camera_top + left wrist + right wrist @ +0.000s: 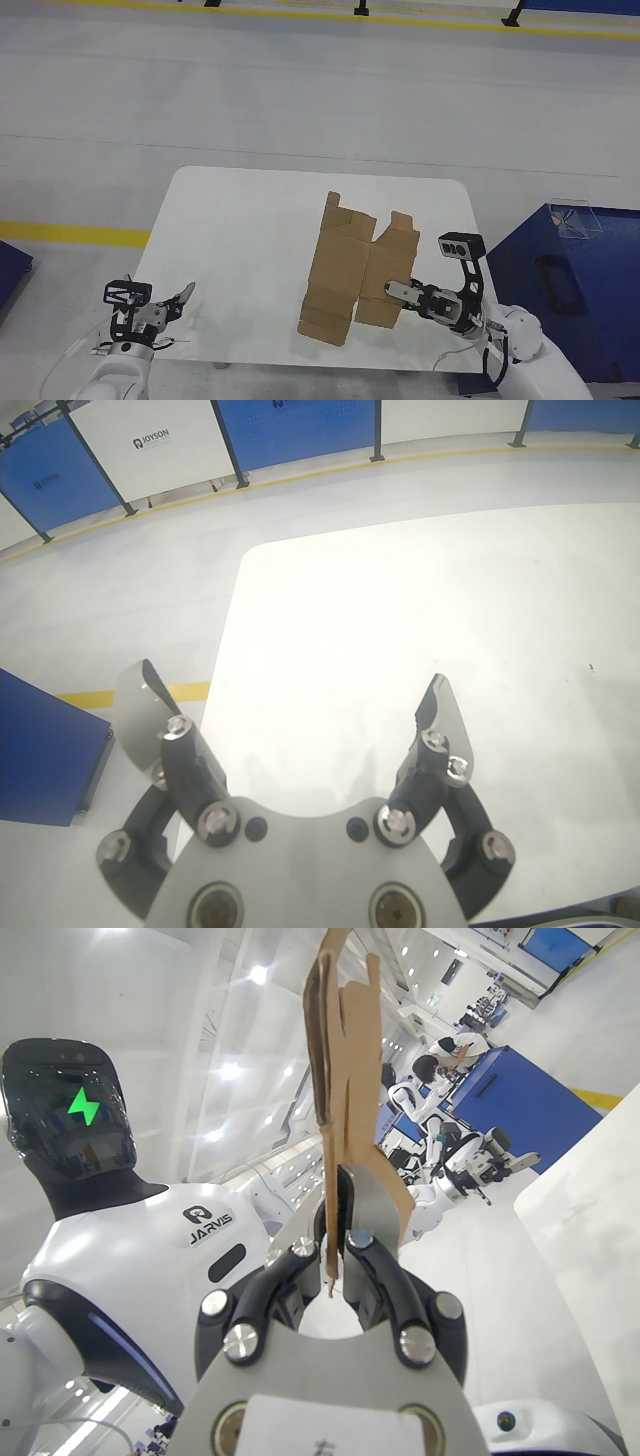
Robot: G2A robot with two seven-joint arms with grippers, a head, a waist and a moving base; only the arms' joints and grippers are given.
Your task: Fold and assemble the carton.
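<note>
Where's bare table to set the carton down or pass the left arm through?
Widest bare patch: the table half between the open left gripper and the carton. A bare strip also runs between the carton's far end and the table's far edge. Crowded: the near right corner, where the right gripper clamps the carton.

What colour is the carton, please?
The carton is plain brown cardboard, best seen in the top view.

Left end effector (291, 672) spread; right end effector (337, 1198) clamps carton (345, 1078).
</note>
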